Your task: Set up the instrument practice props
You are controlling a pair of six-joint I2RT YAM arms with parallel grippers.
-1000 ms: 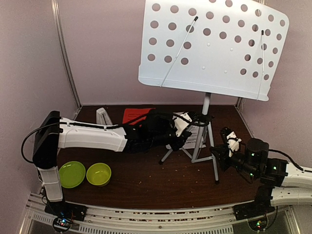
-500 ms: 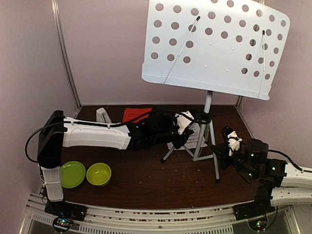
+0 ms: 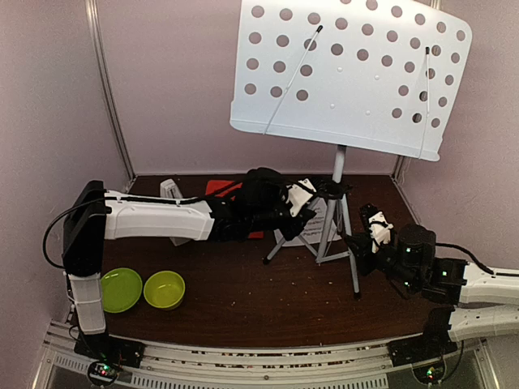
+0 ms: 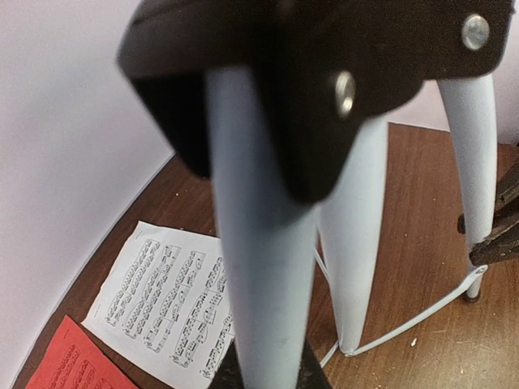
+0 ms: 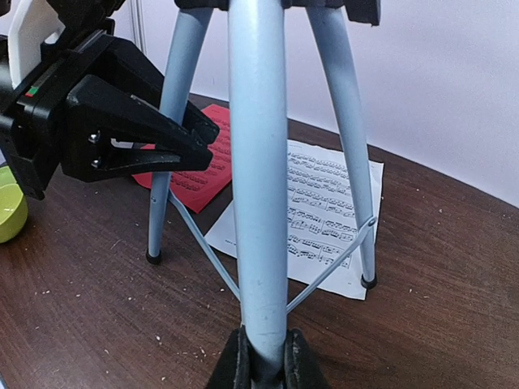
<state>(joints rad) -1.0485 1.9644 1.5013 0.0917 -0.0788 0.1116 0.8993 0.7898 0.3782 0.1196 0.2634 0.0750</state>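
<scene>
Stand [image 3: 336, 174]: standing upright toward 1 o'clock of the table [image 3: 243, 300], holding its perforated desk [image 3: 349, 77] high and tilted.
Handling: probably behaving light but top-heavy. Stiff, smooth tubes, prone to slipping through pads, and tipping easily with that broad desk acting as a lever.
Hold: gripping low on the legs [image 3: 355, 279] seeming safest, never the desk edge.
Left gripper [image 4: 268, 365]: reaching in from 9 o'clock, jaws clamping one leg.
Right gripper [image 5: 261, 361]: reaching in from 4 o'clock, jaws pinching another leg.
Sheets: white sheet [image 5: 324, 211] lying flat beneath the legs, red sheet [image 5: 195, 166] just beside it toward 10 o'clock.
Metronome [image 3: 170, 193]: sitting at 10 o'clock by the back wall, well apart from the stand.
Change: sliding slightly toward 9 o'clock against a second ago — desk and upright shifting together, right gripper following, left arm covering more of the red sheet.
</scene>
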